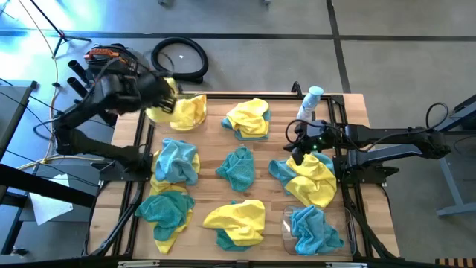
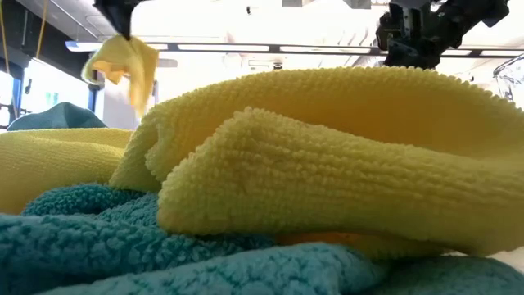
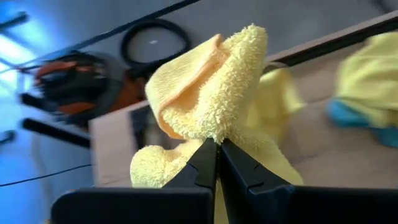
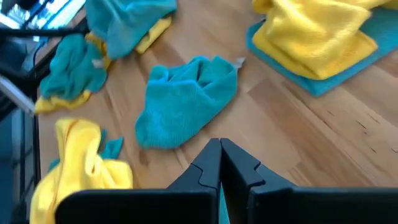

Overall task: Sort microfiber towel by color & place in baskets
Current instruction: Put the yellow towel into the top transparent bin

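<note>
Pinching a yellow towel (image 3: pixel 211 93) at the table's far-left corner, the left pincer (image 3: pixel 217 163) hangs closed; right pincer (image 4: pixel 220 163) closed, empty.

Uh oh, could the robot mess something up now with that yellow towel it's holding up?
Maybe. The left gripper pinches only a small fold of the yellow towel, so the towel could slip out and fall. In the high view that towel hangs over the clear basket at the table's far left corner, right by the rim, so it might drop partly outside. Yellow and teal towels lie stacked, so two colours could lift together.
</note>
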Robot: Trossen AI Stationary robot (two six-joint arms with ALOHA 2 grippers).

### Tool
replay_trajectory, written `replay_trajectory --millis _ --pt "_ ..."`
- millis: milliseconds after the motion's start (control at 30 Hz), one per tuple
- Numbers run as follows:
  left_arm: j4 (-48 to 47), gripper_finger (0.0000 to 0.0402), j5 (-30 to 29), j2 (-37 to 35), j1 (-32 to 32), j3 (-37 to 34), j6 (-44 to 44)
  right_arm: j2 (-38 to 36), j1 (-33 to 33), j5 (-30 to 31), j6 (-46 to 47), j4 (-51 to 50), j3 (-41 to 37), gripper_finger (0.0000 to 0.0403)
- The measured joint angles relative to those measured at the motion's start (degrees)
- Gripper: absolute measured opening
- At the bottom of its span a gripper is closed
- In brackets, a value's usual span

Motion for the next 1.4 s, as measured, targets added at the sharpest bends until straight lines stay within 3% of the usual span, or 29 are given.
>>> replay_trajectory --millis 233,333,467,833,1167,1400 --pt "3.20 0.0000 6.08 3.51 17.12 0.00 20.17 0.00 0.00 7.19 2.45 4.41 0.00 0.0000" --pt "7.04 0.0000 9.70 8.21 21.09 0.00 28.08 0.00 -0.04 8.88 2.58 6.88 0.00 0.0000" --pt "7.93 0.0000 10.30 15.95 24.26 0.00 35.60 0.00 -0.04 10.13 4.10 8.88 0.00 0.0000" --pt "0.68 0.0000 12.03 31.34 26.31 -0.31 41.23 0.00 -0.04 11.23 7.91 9.05 0.00 0.0000" --pt "16.08 0.0000 14.47 30.67 25.60 -17.62 57.06 0.00 -0.02 11.42 9.56 9.03 -0.01 0.0000" --pt "25.70 0.0000 15.38 30.61 24.89 -23.47 70.30 0.00 -0.04 13.60 10.02 9.03 -0.02 0.0000"
